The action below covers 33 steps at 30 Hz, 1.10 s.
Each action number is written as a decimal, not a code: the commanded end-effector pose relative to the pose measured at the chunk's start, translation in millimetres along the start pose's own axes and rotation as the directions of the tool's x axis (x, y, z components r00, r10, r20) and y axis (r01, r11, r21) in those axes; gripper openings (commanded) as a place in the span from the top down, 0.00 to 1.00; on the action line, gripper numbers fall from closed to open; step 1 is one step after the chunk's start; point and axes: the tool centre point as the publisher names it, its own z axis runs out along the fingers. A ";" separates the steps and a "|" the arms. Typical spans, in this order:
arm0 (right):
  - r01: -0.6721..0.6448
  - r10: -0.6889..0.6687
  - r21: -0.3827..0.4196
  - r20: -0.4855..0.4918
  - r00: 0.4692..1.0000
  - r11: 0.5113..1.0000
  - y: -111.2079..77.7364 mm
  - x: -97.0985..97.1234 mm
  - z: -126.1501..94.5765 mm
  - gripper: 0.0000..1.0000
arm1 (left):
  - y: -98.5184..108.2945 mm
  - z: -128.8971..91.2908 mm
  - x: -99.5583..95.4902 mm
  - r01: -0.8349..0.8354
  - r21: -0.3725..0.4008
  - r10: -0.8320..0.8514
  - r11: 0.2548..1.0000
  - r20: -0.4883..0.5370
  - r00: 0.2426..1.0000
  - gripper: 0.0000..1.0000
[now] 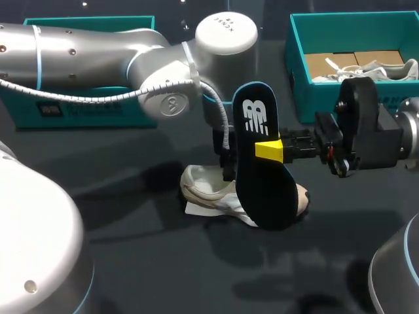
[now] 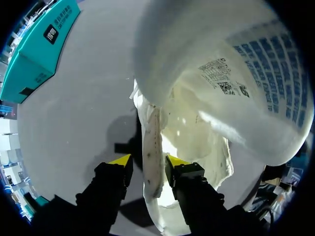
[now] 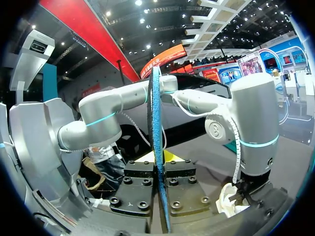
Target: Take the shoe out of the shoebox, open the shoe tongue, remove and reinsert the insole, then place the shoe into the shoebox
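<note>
Over dark table (image 1: 131,255), right hand (image 1: 280,149) clamps insole (image 1: 260,180) upright, heel up; left hand (image 2: 148,162) at shoe (image 1: 206,188), grip unclear

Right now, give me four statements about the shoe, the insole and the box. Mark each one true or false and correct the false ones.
1. The right gripper holds the insole upright. True.
2. The insole is white with a dark logo. False: it is dark with a white logo.
3. The left gripper is down at the white shoe, which lies on the table. True.
4. The teal shoebox at the right is empty. False: a second shoe lies in it.
</note>
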 end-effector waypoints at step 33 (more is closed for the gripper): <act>0.001 -0.001 -0.004 0.116 0.993 1.000 -2.4 9.2 -1.4 1.00 | 7.9 -47.4 13.5 -0.356 0.073 0.359 0.932 -0.038 0.932 1.00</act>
